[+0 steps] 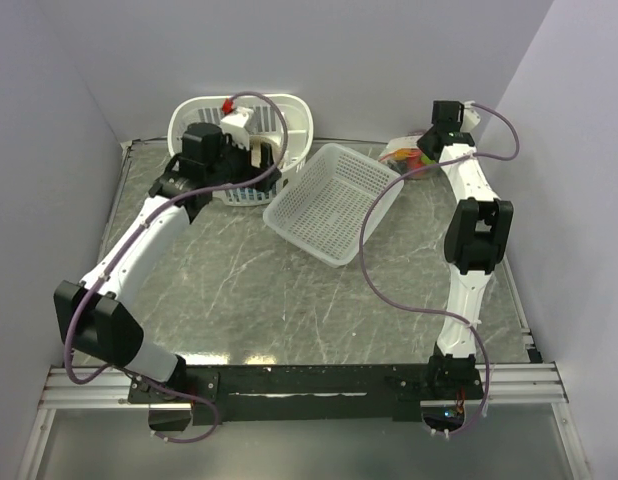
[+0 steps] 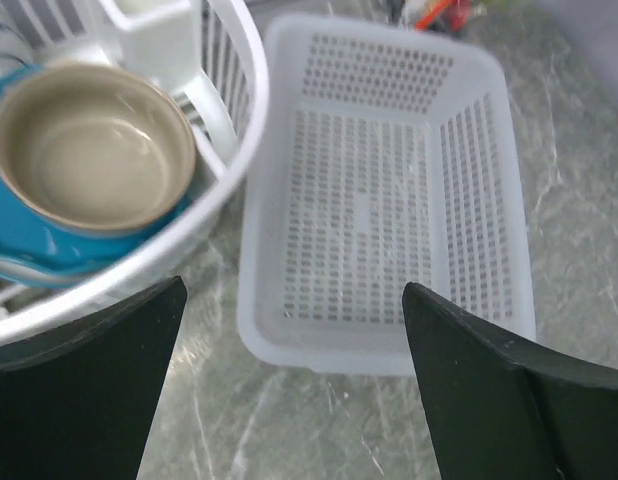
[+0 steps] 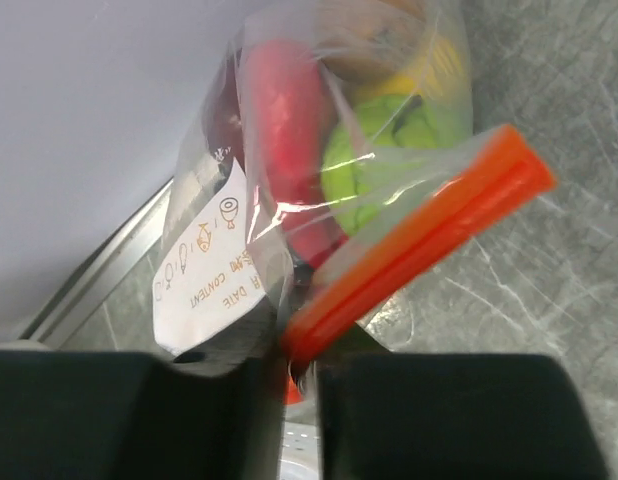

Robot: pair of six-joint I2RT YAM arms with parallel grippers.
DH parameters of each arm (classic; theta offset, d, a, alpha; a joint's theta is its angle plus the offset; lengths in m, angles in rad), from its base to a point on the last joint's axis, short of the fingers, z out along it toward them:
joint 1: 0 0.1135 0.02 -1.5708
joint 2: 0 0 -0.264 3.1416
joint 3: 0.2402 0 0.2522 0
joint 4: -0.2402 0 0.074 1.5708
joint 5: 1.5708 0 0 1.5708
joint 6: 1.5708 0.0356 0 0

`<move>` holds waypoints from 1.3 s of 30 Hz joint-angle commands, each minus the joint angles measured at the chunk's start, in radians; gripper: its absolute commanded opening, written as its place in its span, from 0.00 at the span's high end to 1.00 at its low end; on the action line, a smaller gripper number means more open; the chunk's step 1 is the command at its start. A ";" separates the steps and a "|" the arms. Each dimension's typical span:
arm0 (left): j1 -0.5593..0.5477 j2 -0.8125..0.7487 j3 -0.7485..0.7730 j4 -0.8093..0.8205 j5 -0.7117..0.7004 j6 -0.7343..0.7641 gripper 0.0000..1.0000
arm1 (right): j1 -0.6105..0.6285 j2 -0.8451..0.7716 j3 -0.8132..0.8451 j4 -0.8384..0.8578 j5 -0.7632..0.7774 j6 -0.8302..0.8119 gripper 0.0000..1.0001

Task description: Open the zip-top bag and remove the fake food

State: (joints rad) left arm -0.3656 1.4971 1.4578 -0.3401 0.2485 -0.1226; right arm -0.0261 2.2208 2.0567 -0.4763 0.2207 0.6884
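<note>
The zip-top bag point(image 3: 204, 270) is clear and crinkly, with a white label and an orange-red zip strip point(image 3: 419, 245) across its mouth. Inside it lies the fake food: a green lime point(image 3: 389, 160), a long red piece point(image 3: 284, 130) and a yellow fruit point(image 3: 437, 65). My right gripper point(image 3: 299, 375) is shut on one end of the zip strip. From above, the bag point(image 1: 401, 155) sits at the back right by the wall, under the right gripper point(image 1: 427, 145). My left gripper point(image 2: 294, 330) hangs open and holds nothing, over the front right edge of the round basket, far from the bag.
A white rectangular mesh basket point(image 1: 334, 200) sits tilted mid-table. A round white basket point(image 1: 289, 115) at the back left holds a beige bowl point(image 2: 89, 150) nested in a blue bowl point(image 2: 49, 250). Walls close in at the back, left and right.
</note>
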 commanded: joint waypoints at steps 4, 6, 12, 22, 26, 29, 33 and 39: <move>-0.058 0.078 -0.221 0.078 -0.098 0.034 0.03 | 0.002 -0.078 -0.070 0.105 -0.003 -0.003 0.97; -0.059 0.120 -0.221 0.114 -0.147 0.047 0.03 | 0.002 -0.139 -0.139 0.159 -0.029 -0.004 0.99; -0.059 0.224 -0.157 0.162 -0.203 0.058 0.03 | 0.005 -0.321 -0.334 0.315 -0.109 -0.026 1.00; -0.098 0.246 -0.238 0.177 -0.066 0.027 0.03 | 0.022 -0.579 -0.475 0.360 -0.132 -0.132 1.00; -0.119 0.221 -0.283 0.132 0.009 0.040 0.08 | 0.022 -0.613 -0.434 0.306 -0.150 -0.136 1.00; -0.119 0.187 -0.312 0.096 0.055 0.047 0.11 | 0.022 -0.618 -0.405 0.265 -0.158 -0.129 1.00; -0.122 0.135 -0.333 -0.020 0.197 0.083 0.16 | 0.050 -0.625 -0.386 0.214 -0.172 -0.115 1.00; -0.148 0.045 -0.315 -0.279 0.463 0.224 0.10 | 0.100 -0.668 -0.423 0.185 -0.167 -0.110 1.00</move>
State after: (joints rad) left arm -0.4873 1.6299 1.1271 -0.4156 0.4591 -0.0223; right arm 0.0372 1.6310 1.6154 -0.3096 0.0601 0.5758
